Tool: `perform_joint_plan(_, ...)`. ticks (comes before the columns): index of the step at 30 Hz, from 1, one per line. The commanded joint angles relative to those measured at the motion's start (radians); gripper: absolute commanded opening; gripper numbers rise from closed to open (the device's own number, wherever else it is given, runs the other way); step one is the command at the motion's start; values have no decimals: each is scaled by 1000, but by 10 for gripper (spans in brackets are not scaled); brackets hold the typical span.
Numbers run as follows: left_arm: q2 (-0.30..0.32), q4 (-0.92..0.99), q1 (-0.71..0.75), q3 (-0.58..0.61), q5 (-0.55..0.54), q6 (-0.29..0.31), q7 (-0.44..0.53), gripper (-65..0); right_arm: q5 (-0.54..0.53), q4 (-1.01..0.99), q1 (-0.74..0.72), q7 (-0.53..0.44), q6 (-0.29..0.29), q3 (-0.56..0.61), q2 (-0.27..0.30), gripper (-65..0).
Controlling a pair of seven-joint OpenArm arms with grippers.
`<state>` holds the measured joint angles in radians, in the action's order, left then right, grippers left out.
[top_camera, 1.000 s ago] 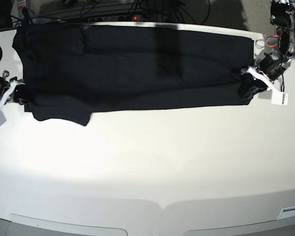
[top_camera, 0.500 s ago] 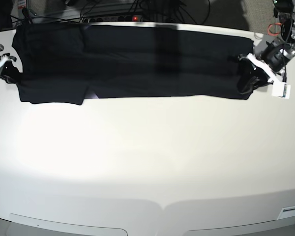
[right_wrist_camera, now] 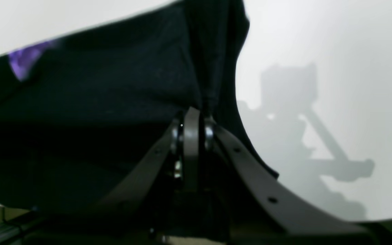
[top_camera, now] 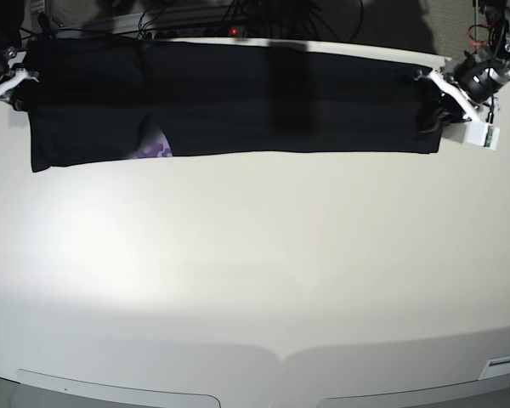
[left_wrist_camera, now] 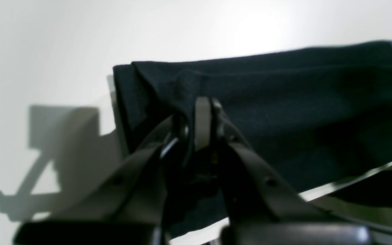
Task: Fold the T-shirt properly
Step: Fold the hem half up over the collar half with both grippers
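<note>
The left gripper (left_wrist_camera: 202,112) is pinched tight on a bunched fold of the black T-shirt (left_wrist_camera: 284,102), its two dark fingers (left_wrist_camera: 247,160) meeting at the cloth near the garment's end edge. In the base view this same gripper (top_camera: 438,98) sits at the far right end of the shirt, with a small white block hanging off it just beside the fabric.

The right gripper (right_wrist_camera: 191,127) is likewise clamped on the T-shirt (right_wrist_camera: 97,102), jaws pressed together with fabric rising up between and around them. In the base view it (top_camera: 17,85) holds the shirt's far left end, near the table's back corner.

Between the two grips the T-shirt (top_camera: 263,98) is stretched out as a long dark band along the back edge of the white table (top_camera: 255,280), plain black side up. A small patch of purple print (top_camera: 153,150) peeks out at the lower edge, left of centre (it also shows as a purple sliver in both wrist views).

Behind the table run dark cables (top_camera: 238,15), and one red light (top_camera: 233,32) glows there.
</note>
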<state>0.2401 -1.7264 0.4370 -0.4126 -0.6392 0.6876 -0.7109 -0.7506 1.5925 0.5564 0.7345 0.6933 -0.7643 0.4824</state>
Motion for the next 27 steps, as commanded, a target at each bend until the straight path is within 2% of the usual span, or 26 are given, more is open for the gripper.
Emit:
perform_joint_plan(1,13,-19,-1,-7,-11,5,19,-650,3,16,0,-16,5,-11,16,-650)
perform_joint_plan(3,13,-19,-1,-7,2,4,19,-650,21,16,0,-16,5,-11,10,-634)
perform_joint_plan(4,13,-19,-2,-8,15,4,19,-650,22,16,0,-16,5,-11,10,-561)
perform_joint_plan(5,13,-19,-2,-8,24,4,19,-607,22,16,0,-16,5,-12,11,-493)
perform_joint_plan(7,13,-19,-2,-8,38,3,19,-455,22,16,-13,-27,5,-11,11,-394)
perform_joint_plan(9,13,-19,-2,-8,37,0,27,-347,16,16,-34,-32,5,-11,11,-359)
perform_joint_plan(10,13,-19,-2,-8,37,-3,31,-321,13,16,-50,-32,5,-12,11,-359)
perform_joint_plan(15,13,-19,-2,-8,37,-8,21,-315,11,16,-151,-22,5,-11,10,-359)
perform_joint_plan(19,13,-4,-2,-8,37,-42,34,-315,1,16,-234,63,5,-7,10,-359)
perform_joint_plan(23,13,53,-5,-8,68,-70,114,-315,-98,16,-289,168,5,16,8,-359)
perform_joint_plan(27,13,133,-19,-7,89,-85,121,-315,-117,16,-314,182,5,75,8,-359)
